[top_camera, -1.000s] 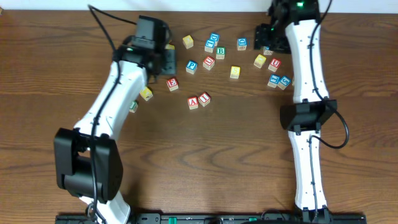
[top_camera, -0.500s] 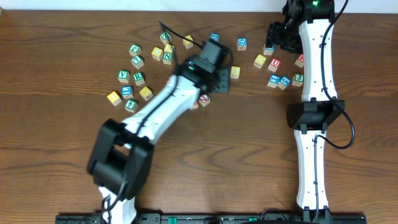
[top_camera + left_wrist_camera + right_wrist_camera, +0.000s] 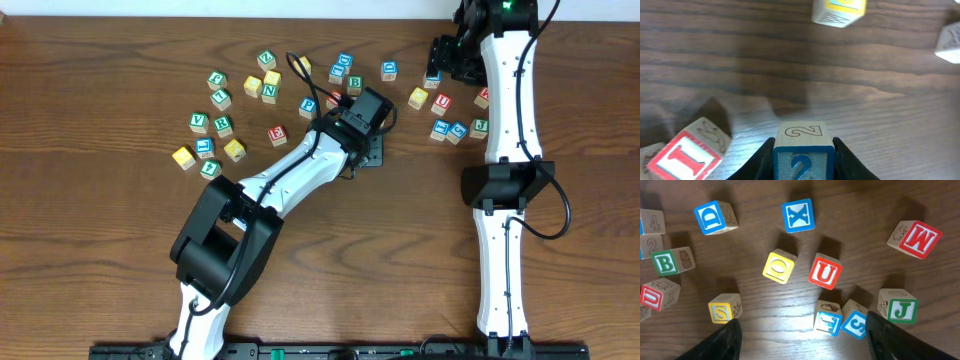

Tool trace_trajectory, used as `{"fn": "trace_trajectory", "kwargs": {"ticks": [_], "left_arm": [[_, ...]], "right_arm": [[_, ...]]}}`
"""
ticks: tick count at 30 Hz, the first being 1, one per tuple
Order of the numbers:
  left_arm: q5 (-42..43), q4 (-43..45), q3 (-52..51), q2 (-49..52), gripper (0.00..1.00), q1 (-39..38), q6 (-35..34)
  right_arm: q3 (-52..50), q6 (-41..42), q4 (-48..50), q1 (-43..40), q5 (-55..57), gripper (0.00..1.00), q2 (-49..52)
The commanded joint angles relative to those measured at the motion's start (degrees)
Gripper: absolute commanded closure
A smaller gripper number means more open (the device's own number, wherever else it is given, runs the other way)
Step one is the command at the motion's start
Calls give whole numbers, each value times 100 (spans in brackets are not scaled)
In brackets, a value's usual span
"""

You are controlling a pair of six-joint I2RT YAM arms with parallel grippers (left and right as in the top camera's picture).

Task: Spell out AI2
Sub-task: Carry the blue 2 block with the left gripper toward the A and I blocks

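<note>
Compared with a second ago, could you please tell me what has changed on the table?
The left arm swung from the left side toward the middle; the left end effector is now shut on the blue 2 block, close to the red I block. The right end effector barely shifted and stays open. The loose blocks in view lie as before.

Overhead evenly lit; wrist cams dimmer, glare patch on table [image 3: 782, 326], left-wrist foreground blurry.
</note>
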Motion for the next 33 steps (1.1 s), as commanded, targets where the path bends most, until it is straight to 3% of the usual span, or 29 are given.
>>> {"fn": "trace_trajectory", "kwargs": {"ticks": [1, 12, 33], "left_arm": [[-557, -98, 13, 129, 70, 31, -197], [-1025, -168, -138, 133, 70, 28, -302], [-778, -205, -131, 455, 69, 31, -472]], "right_arm": [[85, -35, -22, 4, 4, 26, -236], [85, -35, -22, 28, 4, 27, -236], [85, -81, -22, 101, 26, 25, -234]]}}
